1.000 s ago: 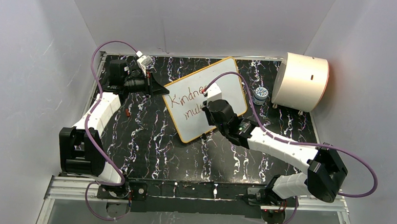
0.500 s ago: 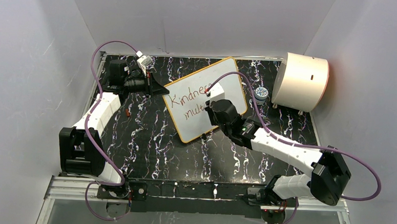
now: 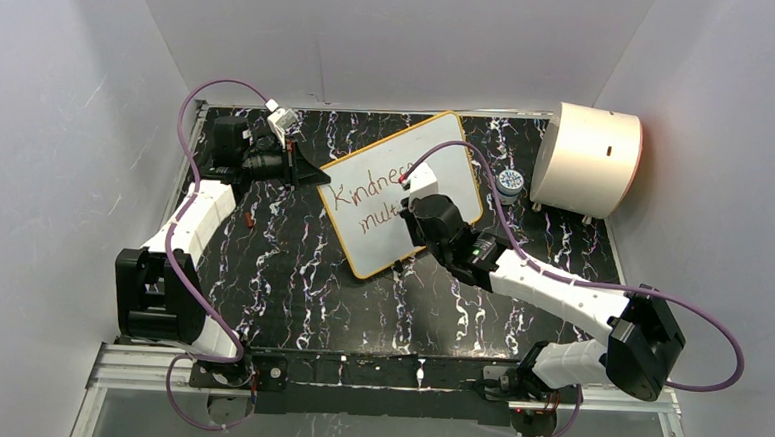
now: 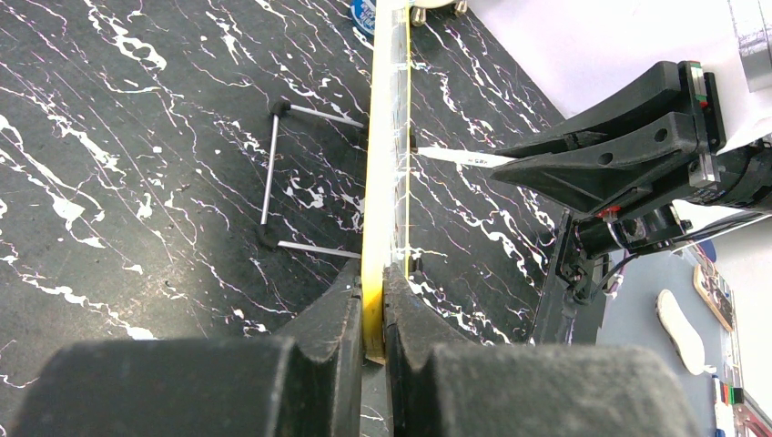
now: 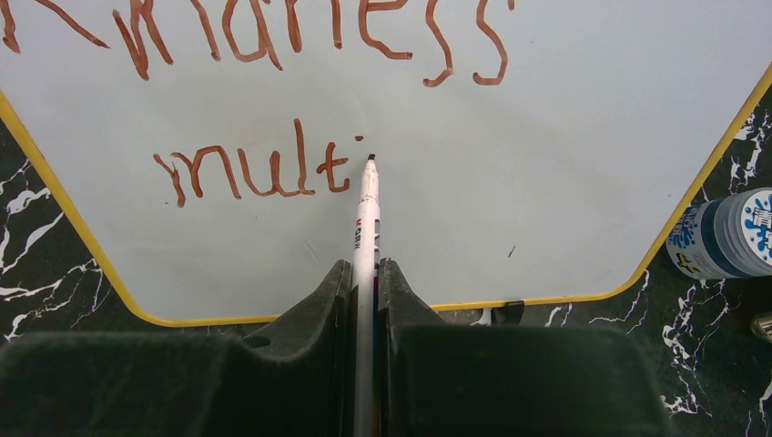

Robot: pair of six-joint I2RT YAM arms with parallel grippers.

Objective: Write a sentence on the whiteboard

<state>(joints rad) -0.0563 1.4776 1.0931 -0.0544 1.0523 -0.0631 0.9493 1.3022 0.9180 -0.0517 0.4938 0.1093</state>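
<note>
Left gripper point(image 4: 371, 282): closed on the whiteboard's yellow left edge.
Whiteboard point(image 3: 442, 161): middle of the desk point(image 3: 290, 274), face tilted up, wire stand point(image 4: 271, 173) behind it.
Sentence point(image 5: 255, 173): dark red, two lines, "Kindness" over "multi".
Right gripper point(image 5: 364, 278): clamped on a white marker point(image 5: 367, 214), tip by the final "i"; contact unclear.
Blue-white jar point(image 5: 724, 235): just right of the board.
Cream drum point(image 3: 587, 159): far right.
</note>
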